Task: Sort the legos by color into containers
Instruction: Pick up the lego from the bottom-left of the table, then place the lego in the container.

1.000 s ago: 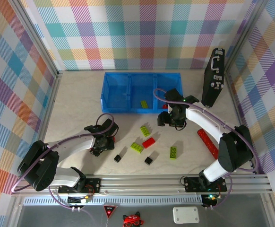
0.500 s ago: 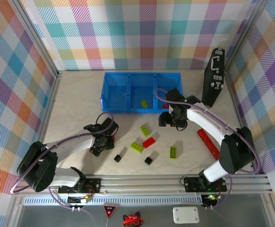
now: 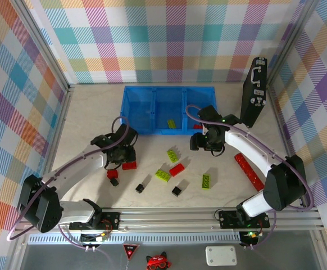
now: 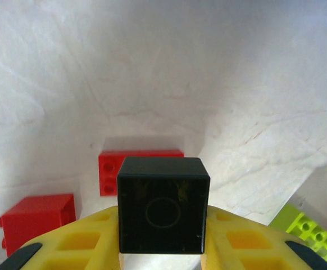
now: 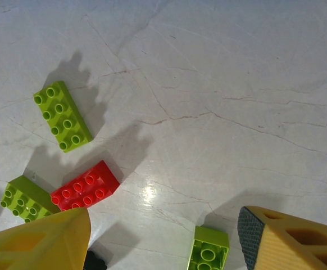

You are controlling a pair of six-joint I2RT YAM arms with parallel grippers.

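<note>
Left hand [image 3: 121, 159] grasps a black brick [image 4: 163, 205], red brick [image 4: 108, 171] at its 12 o'clock; right hand [image 5: 160, 239] spread, empty.

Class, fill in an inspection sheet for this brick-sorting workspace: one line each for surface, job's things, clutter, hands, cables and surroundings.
Surface: pale marbled table; no spills seen.
Job's things: blue three-compartment bin at the back, with one lime brick in its middle compartment; red, lime and black loose bricks lie in front of it.
Clutter: long red strip beside the right arm; black case standing right of the bin.
Hands: left hand shut on a black brick; right hand open, holding nothing, above the table.
Cables: a purple cable loops along each arm.
Surroundings: plaid walls; metal rail at the near edge.
</note>
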